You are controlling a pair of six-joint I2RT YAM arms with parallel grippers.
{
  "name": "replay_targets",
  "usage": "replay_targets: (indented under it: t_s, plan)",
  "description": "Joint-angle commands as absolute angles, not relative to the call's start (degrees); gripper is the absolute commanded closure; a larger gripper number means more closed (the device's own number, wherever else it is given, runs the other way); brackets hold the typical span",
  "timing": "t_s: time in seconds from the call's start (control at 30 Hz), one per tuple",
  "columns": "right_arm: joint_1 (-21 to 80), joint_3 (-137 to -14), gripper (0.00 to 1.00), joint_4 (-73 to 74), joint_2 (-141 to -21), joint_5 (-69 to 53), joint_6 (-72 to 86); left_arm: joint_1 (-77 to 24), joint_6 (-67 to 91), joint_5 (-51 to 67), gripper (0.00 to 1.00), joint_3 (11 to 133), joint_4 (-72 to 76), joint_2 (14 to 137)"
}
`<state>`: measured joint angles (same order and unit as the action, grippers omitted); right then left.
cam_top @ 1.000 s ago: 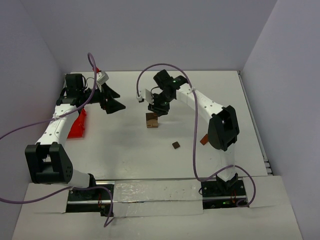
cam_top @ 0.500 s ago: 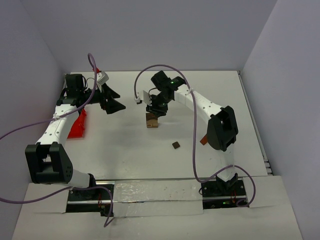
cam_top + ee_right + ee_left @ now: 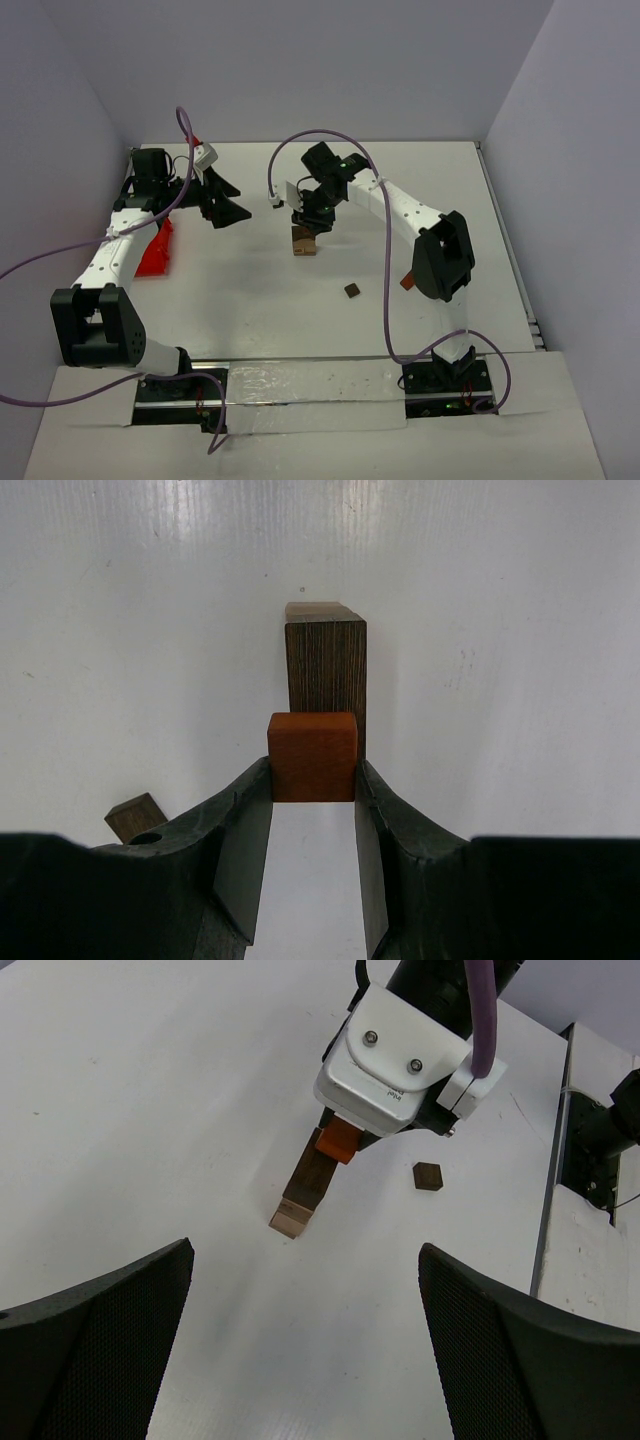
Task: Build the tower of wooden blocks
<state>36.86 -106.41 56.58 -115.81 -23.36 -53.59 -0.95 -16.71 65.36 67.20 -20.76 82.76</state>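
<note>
The right gripper [image 3: 313, 785] was closed on an orange block [image 3: 313, 757]. Its two fingers [image 3: 245, 825] pressed the block's left and right faces, and the block's far end stood clear of the fingertips.

The tower [image 3: 303, 240] stood near the middle of the table [image 3: 250, 300], directly under the right gripper. It consisted of a tan block [image 3: 291, 1221] at the bottom with a dark block [image 3: 310, 1175] upright on top of it. The orange block was in line with the top of the dark block. Whether the two were touching or just apart could not be told.

A loose dark cube [image 3: 352, 291] lay on the table nearer the arm bases, well apart from the tower.

The left gripper [image 3: 222, 200] was wide open and held nothing. It was at the far left, above the table and well apart from the tower, and a red bin [image 3: 155, 250] lay near it.
</note>
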Motion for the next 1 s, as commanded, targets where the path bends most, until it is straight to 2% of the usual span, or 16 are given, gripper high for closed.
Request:
replay_targets:
  t_s: [0.0, 0.97]
  plan:
    - [37.3, -108.8, 0.69, 55.5, -116.8, -23.1, -52.9, -0.5, -17.1, 66.4, 0.01, 67.3, -19.6, 82.9]
    - [37.4, -108.9, 0.61, 53.9, -117.4, -22.1, -51.3, -0.5, -17.5, 66.0, 0.01, 67.3, -19.7, 82.8]
